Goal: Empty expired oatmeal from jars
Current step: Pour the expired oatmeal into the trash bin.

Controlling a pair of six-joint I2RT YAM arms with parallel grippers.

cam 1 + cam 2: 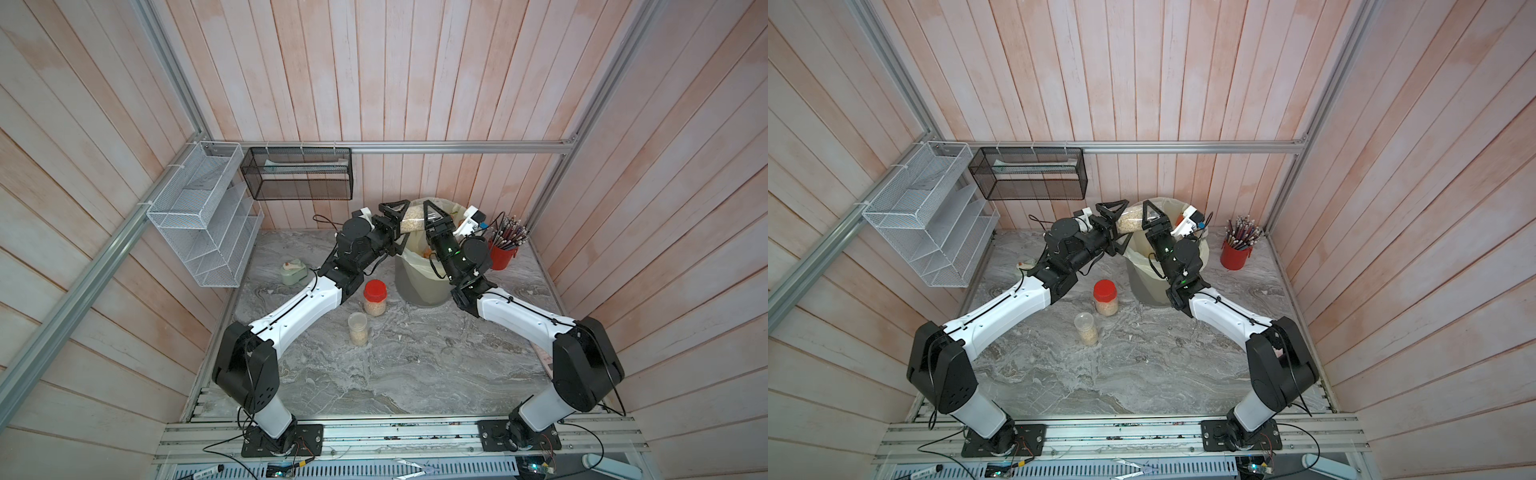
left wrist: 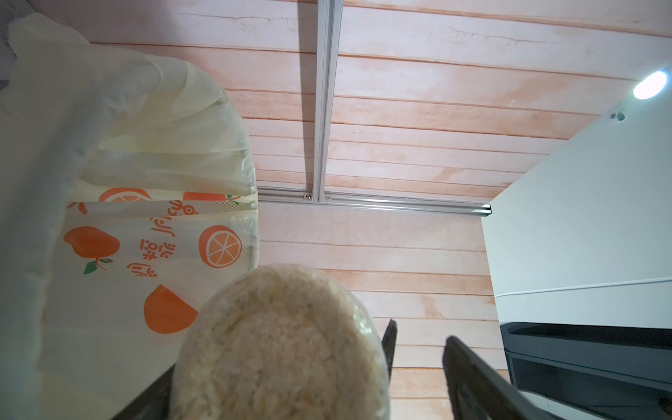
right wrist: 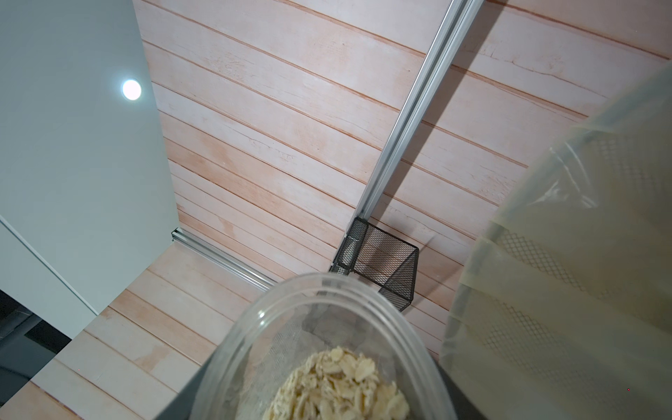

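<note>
Above the bin point(image 1: 415, 286), upper centre of both top views, the jar point(image 1: 413, 220) lies tilted on its side between the two grippers, its long axis running from one to the other. The right gripper point(image 1: 434, 212) is clamped on the jar's ringed clear end; whether a lid sits there cannot be told. The left gripper point(image 1: 402, 223) straddles the base with jaws spread. The left wrist view shows a gap beside one finger point(image 2: 472, 382), so it grasps nothing. Oatmeal point(image 2: 280, 345) packs the base end. Judged next: the left arm, facing the base end-on, must close on it. A red-lid jar point(image 1: 375, 297) and a clear-lid jar point(image 1: 358, 328) stand lower in the frame, lids on.
</note>
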